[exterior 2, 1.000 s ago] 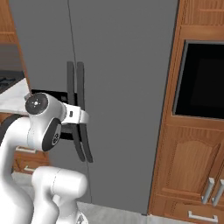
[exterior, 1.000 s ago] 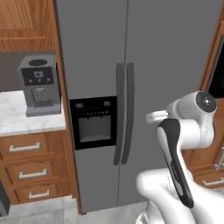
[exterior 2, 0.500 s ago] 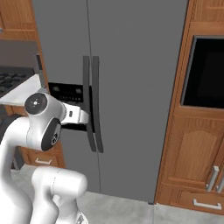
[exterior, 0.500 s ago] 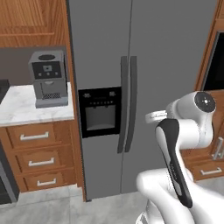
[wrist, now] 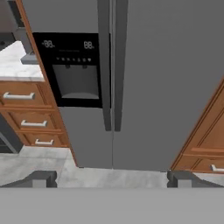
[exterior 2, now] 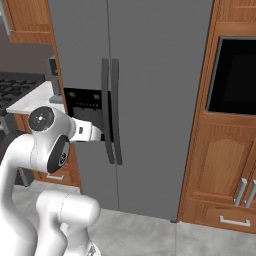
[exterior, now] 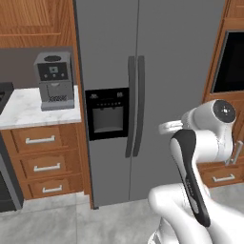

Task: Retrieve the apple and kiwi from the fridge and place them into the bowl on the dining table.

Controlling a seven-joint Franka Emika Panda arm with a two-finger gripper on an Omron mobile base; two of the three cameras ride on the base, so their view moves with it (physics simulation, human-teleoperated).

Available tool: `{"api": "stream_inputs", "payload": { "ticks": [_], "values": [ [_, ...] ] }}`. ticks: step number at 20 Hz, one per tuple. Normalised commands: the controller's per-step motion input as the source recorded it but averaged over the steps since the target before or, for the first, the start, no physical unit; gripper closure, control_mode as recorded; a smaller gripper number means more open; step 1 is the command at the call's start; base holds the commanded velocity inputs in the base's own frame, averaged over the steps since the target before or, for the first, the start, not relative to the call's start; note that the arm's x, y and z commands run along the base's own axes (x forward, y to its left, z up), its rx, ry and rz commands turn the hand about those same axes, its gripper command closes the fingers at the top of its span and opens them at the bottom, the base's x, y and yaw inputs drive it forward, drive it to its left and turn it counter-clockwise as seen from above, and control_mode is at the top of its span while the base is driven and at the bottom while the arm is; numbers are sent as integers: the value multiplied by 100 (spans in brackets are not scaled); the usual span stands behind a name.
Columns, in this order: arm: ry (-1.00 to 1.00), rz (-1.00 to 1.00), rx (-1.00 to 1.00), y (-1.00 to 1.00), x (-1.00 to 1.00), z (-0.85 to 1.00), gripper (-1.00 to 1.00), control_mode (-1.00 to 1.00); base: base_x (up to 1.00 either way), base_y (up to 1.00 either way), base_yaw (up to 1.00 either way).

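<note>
Facing the robot is the fridge (exterior: 143, 95), a tall grey two-door unit with both doors shut, so the apple and kiwi presumably sit behind them, unseen. It stands between a wooden cabinet run with a marble bench (exterior: 28, 107) on one side and a black wall oven (exterior 2: 235, 75) set in wood on the other. A black dispenser panel (exterior: 107, 112) occupies the left door, and two long dark vertical handles (wrist: 111, 65) meet at the centre seam. A grey coffee machine (exterior: 54, 80) rests on the bench.

The step in hand looks like the approach to open a door. Doing it well likely means lining up squarely with one handle, closing around it alone, then pulling along the door's arc.

The tool (wrist: 111, 178) hangs well apart from the fridge, its finger tips (wrist: 41, 178) spread fully wide, holding and touching nothing.
</note>
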Motion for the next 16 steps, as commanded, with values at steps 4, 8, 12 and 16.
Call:
{"api": "stream_inputs", "payload": {
  "ticks": [4,8,12,16],
  "values": [
    [-13,0,0,9,23,0,-100,-100,1,5,0],
    [-17,0,0,0,46,0,-100,-100,0,0,0],
    [-14,0,0,0,48,0,-100,-100,0,0,0],
    [-15,0,0,0,54,4,-100,-100,0,0,0]
  ]
}}
